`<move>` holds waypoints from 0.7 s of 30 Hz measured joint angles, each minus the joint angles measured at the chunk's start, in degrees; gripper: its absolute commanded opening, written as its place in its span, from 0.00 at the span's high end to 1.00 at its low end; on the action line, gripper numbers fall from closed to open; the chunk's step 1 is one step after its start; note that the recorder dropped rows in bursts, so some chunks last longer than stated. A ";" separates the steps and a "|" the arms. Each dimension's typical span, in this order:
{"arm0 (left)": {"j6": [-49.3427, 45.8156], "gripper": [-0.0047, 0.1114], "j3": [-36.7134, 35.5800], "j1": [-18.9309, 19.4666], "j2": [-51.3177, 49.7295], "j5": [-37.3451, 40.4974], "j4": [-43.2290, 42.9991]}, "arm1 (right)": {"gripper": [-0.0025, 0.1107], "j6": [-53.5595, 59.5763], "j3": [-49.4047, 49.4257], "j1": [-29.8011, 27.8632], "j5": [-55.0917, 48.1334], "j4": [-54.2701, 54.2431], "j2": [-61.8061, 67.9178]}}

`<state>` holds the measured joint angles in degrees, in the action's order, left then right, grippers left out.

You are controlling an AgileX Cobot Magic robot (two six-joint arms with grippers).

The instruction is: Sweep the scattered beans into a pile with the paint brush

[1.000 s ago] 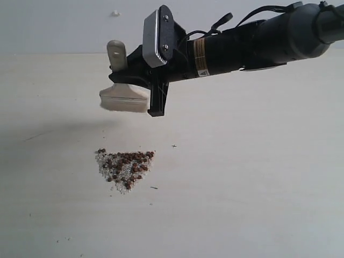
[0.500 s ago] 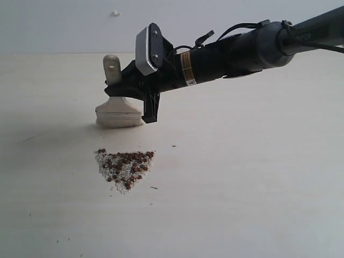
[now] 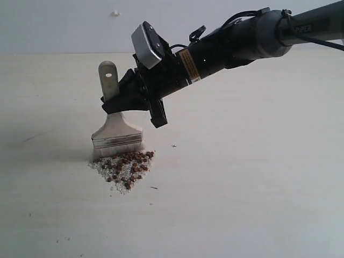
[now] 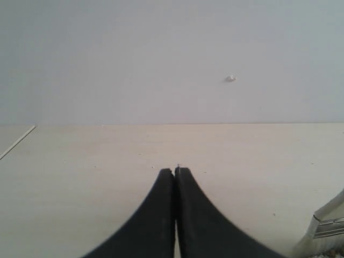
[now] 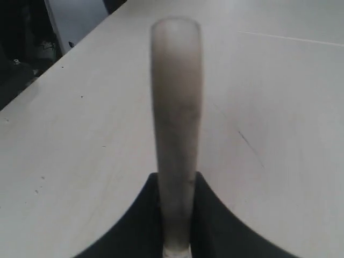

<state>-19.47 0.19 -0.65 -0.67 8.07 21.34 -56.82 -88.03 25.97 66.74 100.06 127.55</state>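
The paint brush (image 3: 116, 131) stands nearly upright, its off-white bristles touching the table at the far edge of the pile (image 3: 124, 167) of reddish-brown beans and pale crumbs. My right gripper (image 3: 121, 97) is shut on the brush's wooden handle (image 5: 176, 107), reaching across from the right. In the left wrist view my left gripper (image 4: 175, 171) is shut with nothing in it, well above the table, and the brush's ferrule (image 4: 329, 227) shows at one edge. The left arm does not appear in the exterior view.
A few stray specks lie on the pale table (image 3: 258, 188) near the front left (image 3: 67, 239) and beside the pile (image 3: 154, 187). A small white blob (image 3: 115, 13) sits on the back wall. The table's far edge and dark equipment (image 5: 32, 48) show in the right wrist view.
The right arm has lowered and swung the brush from a raised, tilted pose down to upright, bristles now touching the table behind the pile. The pile's far edge looks slightly pushed.
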 measured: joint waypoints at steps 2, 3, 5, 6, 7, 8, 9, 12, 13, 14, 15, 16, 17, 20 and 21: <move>0.00 0.96 0.00 0.00 0.00 0.00 0.00 | 0.98 -0.03 0.00 0.00 -0.59 0.25 -0.11; 0.00 0.96 0.00 0.00 0.00 0.00 0.00 | 0.98 -0.25 0.00 0.00 -1.73 0.26 -0.48; 0.00 0.96 0.00 0.00 0.00 0.00 0.00 | 0.98 -0.86 0.00 0.00 -4.43 0.38 -1.14; 0.00 0.96 0.00 0.00 0.00 0.00 0.00 | 0.98 -1.12 0.00 0.00 -5.83 0.38 -1.51; 0.00 0.96 0.00 0.00 0.00 0.00 0.00 | 0.98 -1.34 0.00 0.00 -7.02 0.50 -1.94; 0.00 0.96 0.00 0.00 0.00 0.00 0.00 | 0.98 -1.62 0.00 0.00 -7.93 0.48 -2.42; 0.00 0.96 0.00 0.00 0.00 0.00 0.00 | 0.98 -2.06 0.00 0.00 -8.49 0.48 -2.95; 0.00 0.96 0.00 0.00 0.00 0.00 0.00 | 0.98 -3.47 0.00 0.00 -9.26 0.52 -4.68; 0.00 0.96 0.00 0.00 0.00 0.00 0.00 | 0.98 -4.55 0.00 0.00 -9.54 0.52 -5.40; 0.00 0.96 0.00 0.00 0.00 0.00 0.00 | 0.98 -5.95 0.00 0.00 -9.91 0.52 -6.21; 0.00 0.96 0.00 0.00 0.00 0.00 0.00 | 0.98 -7.41 0.00 0.00 -10.44 0.39 -7.10; 0.00 0.96 0.00 0.00 0.00 0.00 0.00 | 0.98 -8.56 0.00 0.00 -11.01 0.39 -7.87; 0.00 0.96 0.00 0.00 0.00 0.00 0.00 | 0.98 -10.04 0.00 0.00 -11.85 0.29 -8.86; 0.00 0.96 0.00 0.00 0.00 0.00 0.00 | 0.98 -13.66 0.00 0.00 -13.68 -0.11 -11.43; 0.00 0.96 0.00 0.00 0.00 0.00 0.00 | 0.98 -14.09 0.00 0.00 -13.94 -0.19 -11.87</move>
<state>-19.47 0.19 -0.65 -0.67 8.07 21.34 -70.91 -88.03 25.97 52.80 99.87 115.68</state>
